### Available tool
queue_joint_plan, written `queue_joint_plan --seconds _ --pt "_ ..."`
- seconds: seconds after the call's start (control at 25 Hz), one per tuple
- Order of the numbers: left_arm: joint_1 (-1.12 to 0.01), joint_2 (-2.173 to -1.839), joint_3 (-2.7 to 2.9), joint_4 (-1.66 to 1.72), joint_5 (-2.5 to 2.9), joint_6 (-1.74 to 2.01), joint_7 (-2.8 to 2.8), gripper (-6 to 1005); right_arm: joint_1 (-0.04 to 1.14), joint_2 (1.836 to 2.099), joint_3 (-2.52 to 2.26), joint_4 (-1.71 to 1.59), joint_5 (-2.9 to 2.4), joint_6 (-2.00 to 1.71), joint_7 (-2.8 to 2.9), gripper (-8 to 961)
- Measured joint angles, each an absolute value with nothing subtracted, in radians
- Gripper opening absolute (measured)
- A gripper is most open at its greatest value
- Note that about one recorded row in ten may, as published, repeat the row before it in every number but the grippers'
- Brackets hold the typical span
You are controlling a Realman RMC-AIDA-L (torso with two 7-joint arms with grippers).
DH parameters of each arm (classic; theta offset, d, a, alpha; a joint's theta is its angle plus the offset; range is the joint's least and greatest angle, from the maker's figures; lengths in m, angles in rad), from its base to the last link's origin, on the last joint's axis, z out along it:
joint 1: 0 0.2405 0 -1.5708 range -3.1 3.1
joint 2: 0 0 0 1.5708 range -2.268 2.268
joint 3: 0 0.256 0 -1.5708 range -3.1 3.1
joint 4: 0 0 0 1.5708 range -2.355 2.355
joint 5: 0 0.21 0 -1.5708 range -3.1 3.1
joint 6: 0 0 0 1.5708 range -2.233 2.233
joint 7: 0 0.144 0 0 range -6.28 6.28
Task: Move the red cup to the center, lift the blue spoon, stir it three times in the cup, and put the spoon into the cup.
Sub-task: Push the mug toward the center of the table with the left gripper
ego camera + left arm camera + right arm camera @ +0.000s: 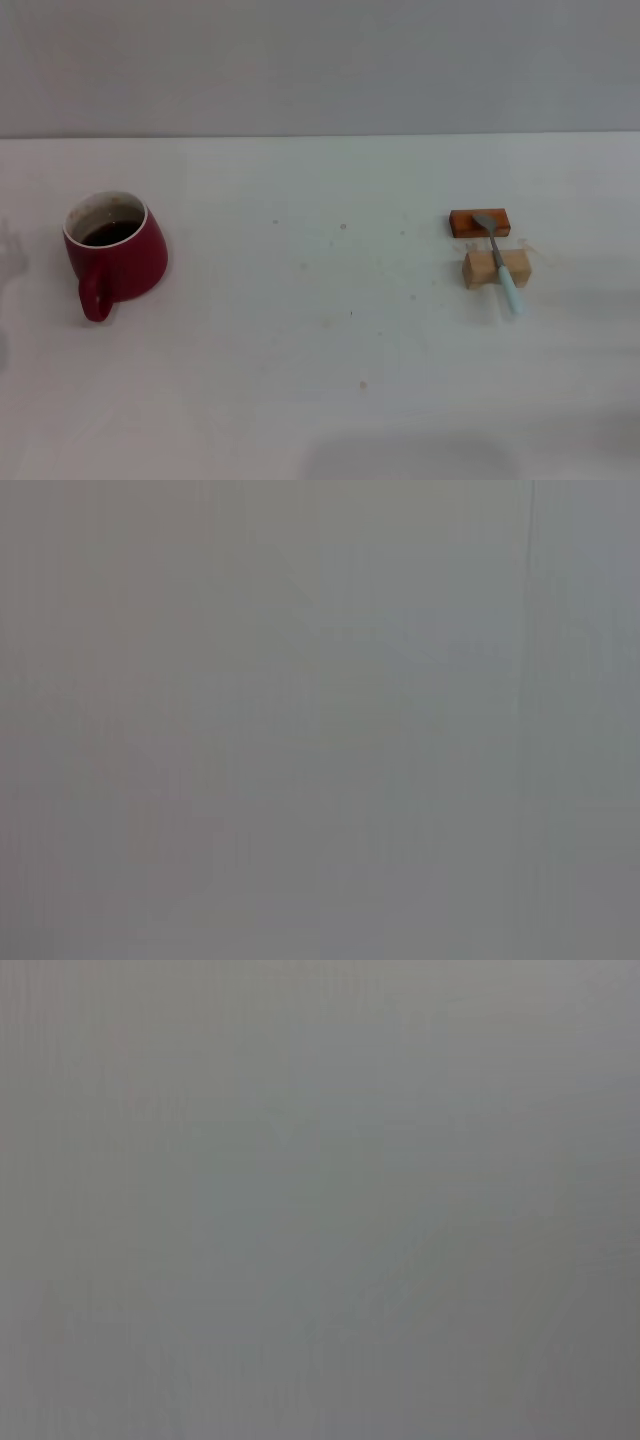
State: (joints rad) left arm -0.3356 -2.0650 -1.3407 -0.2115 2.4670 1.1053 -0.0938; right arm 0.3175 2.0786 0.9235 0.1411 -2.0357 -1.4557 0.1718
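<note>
The red cup [115,252] stands upright on the white table at the left in the head view, its loop handle turned toward the table's front edge and dark liquid inside. The blue spoon [501,262] lies at the right, its silver bowl resting on a red-brown block [479,222] and its pale blue handle across a light wooden block [496,268]. Neither gripper shows in any view. Both wrist views show only a plain grey surface.
The white table [320,330] runs back to a grey wall. A wide stretch of bare tabletop lies between the cup and the blocks. A faint shadow falls along the table's front edge.
</note>
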Motion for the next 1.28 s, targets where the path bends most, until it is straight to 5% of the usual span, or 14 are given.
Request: queue_joint_plan --seconds 0.36,0.48,1.28 --pt "-0.343 -2.063 -1.299 -0.161 2.468 1.067 0.183 250 0.318 2.079 0.923 0.142 -2.036 -1.459 0.172 798" --pt "-0.349 -2.064 -1.289 -0.159 2.468 1.053 0.277 26 0.319 2.079 0.923 0.143 -2.036 -1.458 0.172 797" --pt "-0.394 -2.068 -1.079 -0.165 2.468 0.980 0.459 3 0.321 2.080 0.923 0.143 -2.037 -1.465 0.172 795"
